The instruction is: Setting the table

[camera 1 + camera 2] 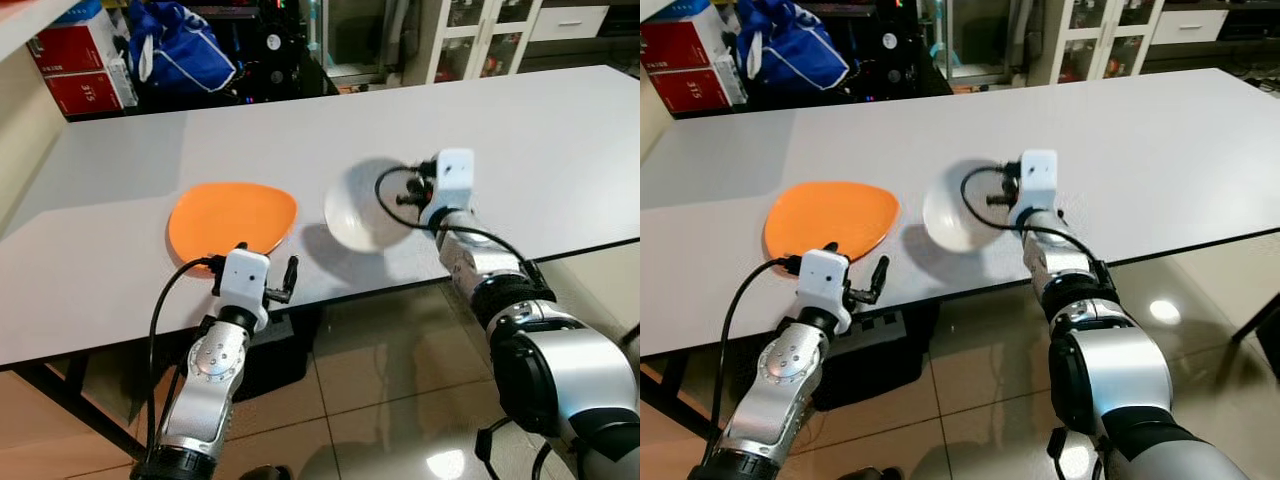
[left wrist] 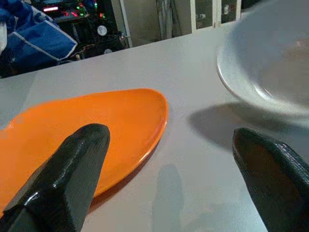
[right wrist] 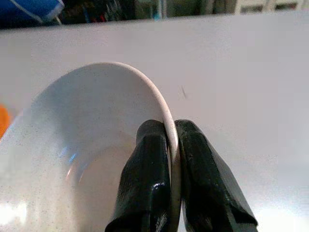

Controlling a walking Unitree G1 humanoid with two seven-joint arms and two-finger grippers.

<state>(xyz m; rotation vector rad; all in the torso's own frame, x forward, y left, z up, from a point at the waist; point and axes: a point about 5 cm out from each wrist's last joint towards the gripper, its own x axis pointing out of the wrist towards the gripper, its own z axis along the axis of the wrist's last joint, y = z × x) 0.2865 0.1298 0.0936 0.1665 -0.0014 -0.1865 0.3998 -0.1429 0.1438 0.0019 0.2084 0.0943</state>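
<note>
Your white bowl (image 1: 362, 208) hangs tilted above the grey table (image 1: 560, 150), its shadow on the tabletop below, near the front edge. The right gripper (image 3: 173, 145) is pinched tight on its rim, one finger inside, one outside. Just beside it to your left lies the orange plate (image 1: 232, 220) (flat, close to the near edge). The left gripper (image 2: 171, 159) is down at table level there, spread wide, holding nothing. Behind both, bare tabletop runs well back.

White bowl (image 1: 360, 205) tilted beside orange plate (image 1: 232, 220)
</note>
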